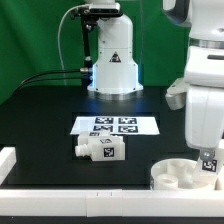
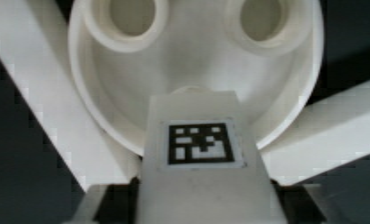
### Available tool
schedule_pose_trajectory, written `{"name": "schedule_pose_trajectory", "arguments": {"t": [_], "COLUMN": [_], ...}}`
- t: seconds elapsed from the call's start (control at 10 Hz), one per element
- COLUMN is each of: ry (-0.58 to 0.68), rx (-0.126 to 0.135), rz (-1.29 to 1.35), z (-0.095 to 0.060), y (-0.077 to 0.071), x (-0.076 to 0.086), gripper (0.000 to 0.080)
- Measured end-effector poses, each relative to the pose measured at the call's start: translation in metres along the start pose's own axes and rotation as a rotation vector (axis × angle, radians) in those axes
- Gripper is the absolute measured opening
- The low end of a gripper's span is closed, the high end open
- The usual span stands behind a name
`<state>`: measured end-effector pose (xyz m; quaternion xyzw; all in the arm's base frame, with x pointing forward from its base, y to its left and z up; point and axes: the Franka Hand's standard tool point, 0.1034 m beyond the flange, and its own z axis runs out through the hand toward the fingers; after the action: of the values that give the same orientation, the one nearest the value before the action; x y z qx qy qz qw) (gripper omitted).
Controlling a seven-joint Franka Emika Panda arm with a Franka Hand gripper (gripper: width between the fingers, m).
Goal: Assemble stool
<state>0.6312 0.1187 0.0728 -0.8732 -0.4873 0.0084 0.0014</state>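
The round white seat (image 1: 178,176) lies with its holes facing up at the front of the exterior view's right, against the border rails. My gripper (image 1: 207,158) is closing on a white block leg (image 1: 209,166) that stands upright over the seat's near rim. In the wrist view the leg (image 2: 200,140) shows its tag between my fingers (image 2: 114,200), and the seat (image 2: 191,60) with two of its holes lies just beyond it. Whether the leg's peg end touches the seat is hidden. Two more legs lie on their sides mid-table.
The marker board (image 1: 115,125) lies behind the loose legs. White border rails run along the front (image 1: 70,206) and the exterior view's left (image 1: 6,162); two rails (image 2: 31,90) meet beneath the seat in the wrist view. The robot base (image 1: 112,60) stands at the back.
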Motion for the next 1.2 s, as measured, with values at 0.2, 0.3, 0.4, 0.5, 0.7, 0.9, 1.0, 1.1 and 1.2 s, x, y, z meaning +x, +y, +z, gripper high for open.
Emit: {"name": "schedule_pose_trajectory", "arguments": {"t": [0.2,0.3,0.4,0.5,0.7,0.9,1.0,1.1,1.2], "ry": [0.012,0.011,0.009,0.007,0.004,-0.002,-0.008,-0.011,-0.007], "rx": [0.006,0.008,0.029,0.029,0.03,0.018,0.003,0.018,0.065], "rz": [0.288,0.446,0.573,0.654,0.791,1.102,1.296,1.443,1.572], "z": [-0.002,-0.005,-0.007,-0.006,-0.006,-0.004,-0.004,-0.005,-0.005], "y": [0.008,0.015,0.02,0.019,0.019,0.027,0.035,0.039,0.044], "x": [-0.005,-0.009,-0.014,-0.014,-0.014,-0.014,-0.017,-0.021,-0.031], "gripper": [0.0333,0.0333,0.0333,0.0333,0.0333,0.0334,0.0334,0.0334,0.0334]}}
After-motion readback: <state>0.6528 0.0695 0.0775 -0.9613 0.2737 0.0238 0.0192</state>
